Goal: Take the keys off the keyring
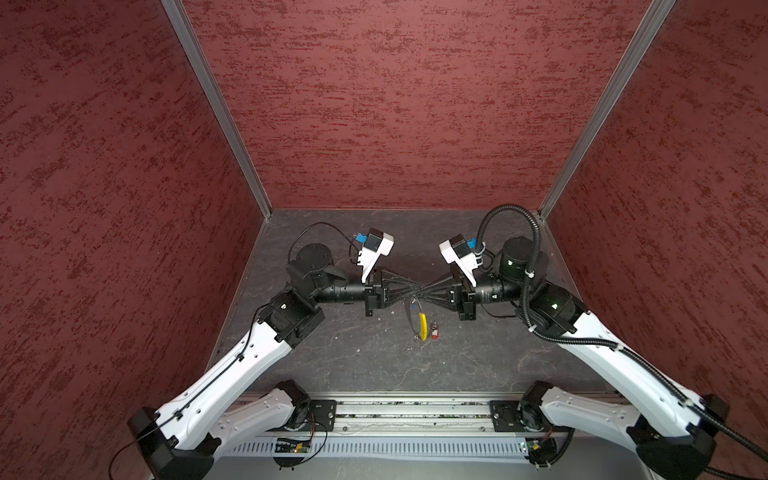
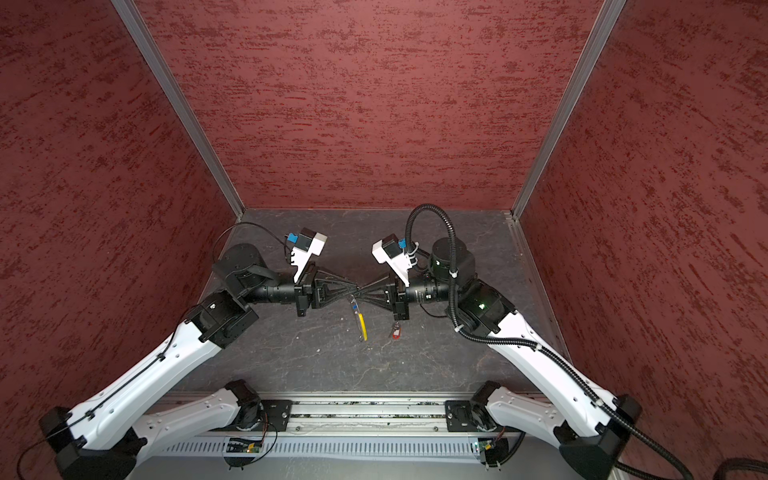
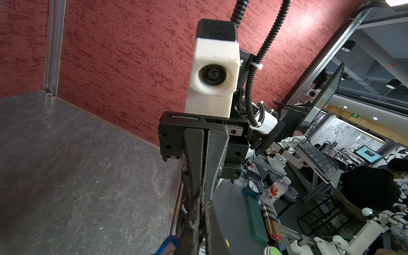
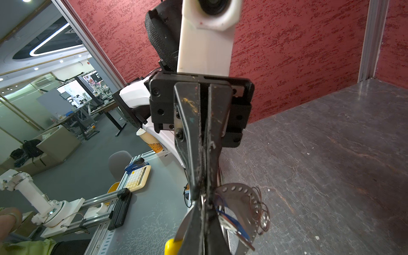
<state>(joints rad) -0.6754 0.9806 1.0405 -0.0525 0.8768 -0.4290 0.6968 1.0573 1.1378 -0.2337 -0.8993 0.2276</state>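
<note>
My right claw (image 1: 429, 290) is pinched tight on the top of the keyring (image 1: 423, 327) — it hangs down from there, yellow bit low. My left claw (image 1: 415, 290) is pinched shut too, tip to tip, but I cannot tell what it grips. The blue-tag key (image 1: 412, 307) dangles high on the keyring. The red-tag key (image 1: 434, 333) lies on the table (image 1: 332, 357) beside the keyring — off it.
</note>
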